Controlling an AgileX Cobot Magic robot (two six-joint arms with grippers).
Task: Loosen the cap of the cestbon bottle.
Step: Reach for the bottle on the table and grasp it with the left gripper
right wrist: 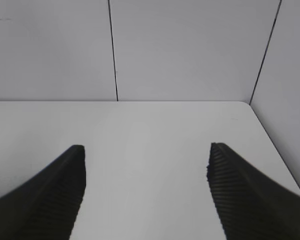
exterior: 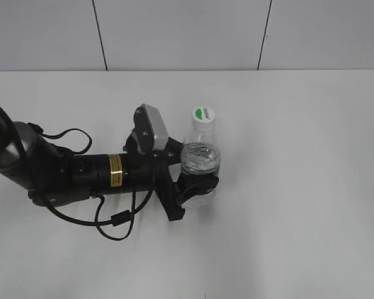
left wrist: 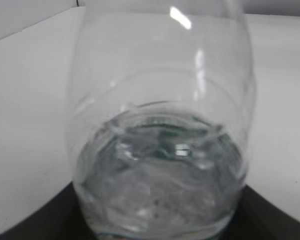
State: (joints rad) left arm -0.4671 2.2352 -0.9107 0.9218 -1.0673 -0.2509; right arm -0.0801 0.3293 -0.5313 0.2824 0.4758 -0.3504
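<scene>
Bare white worktop (exterior: 299, 187) lies right of the clear plastic water bottle (exterior: 201, 159); the black left arm (exterior: 81, 171) blocks its left side.

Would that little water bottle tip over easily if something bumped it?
Probably, once released: the cestbon bottle stands tall on a narrow base. Now the left pincer clamps its lower body. Its thin clear wall would likely dent and feel slick.
</scene>
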